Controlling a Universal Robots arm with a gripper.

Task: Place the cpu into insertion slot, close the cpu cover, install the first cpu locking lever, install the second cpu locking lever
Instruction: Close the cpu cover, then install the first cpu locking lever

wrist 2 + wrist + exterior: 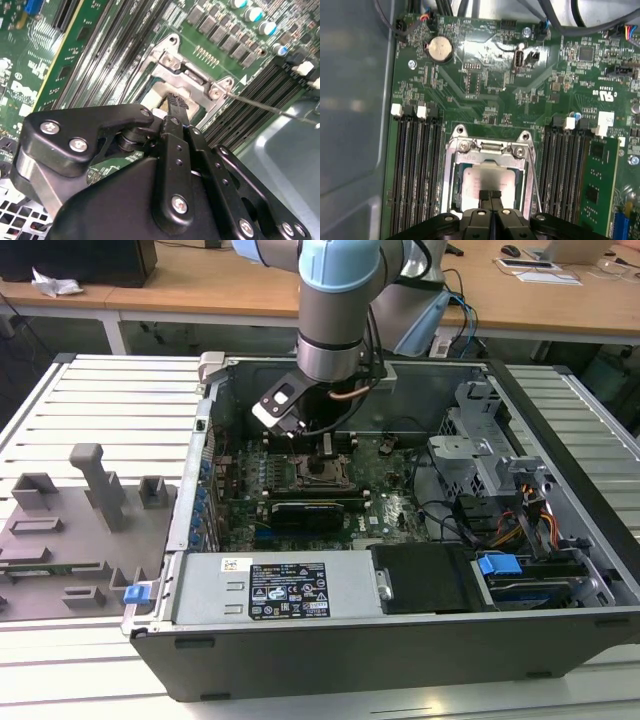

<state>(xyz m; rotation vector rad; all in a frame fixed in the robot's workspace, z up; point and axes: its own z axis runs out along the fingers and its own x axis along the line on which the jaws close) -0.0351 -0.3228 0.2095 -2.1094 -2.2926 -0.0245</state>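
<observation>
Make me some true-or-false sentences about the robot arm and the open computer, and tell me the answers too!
1. The cpu lies inside the insertion slot. True.
2. The gripper hangs high above the computer case. False: it is down inside the case, with its shut tips right at the cpu's silver top.
3. A round silver coin battery sits on the green board. True.
4. The long black memory slots run along just one side of the insertion slot. False: in the first wrist view they run along two opposite sides of it.
</observation>
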